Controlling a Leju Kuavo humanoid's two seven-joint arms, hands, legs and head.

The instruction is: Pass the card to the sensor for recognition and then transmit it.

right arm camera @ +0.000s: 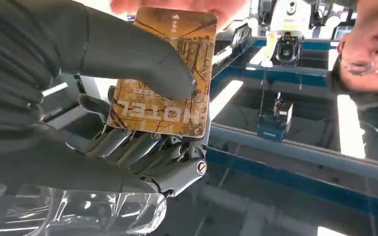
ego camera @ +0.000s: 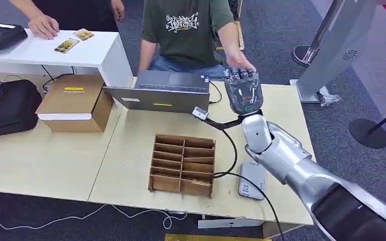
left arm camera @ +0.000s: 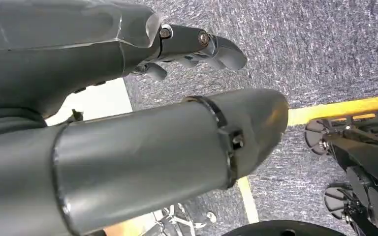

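The right robot hand (right arm camera: 93, 98) is up high, pinching the card (right arm camera: 165, 73) with thumb and fingers. A person's hand (ego camera: 238, 61) touches its far edge. I think it must let go next.

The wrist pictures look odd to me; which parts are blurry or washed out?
Right wrist view: the brown printed hotel card is sharp, the person's fingertips above it blur, ceiling lights glare white. Left wrist view: the grey left hand fills the frame softly, carpet sharper.
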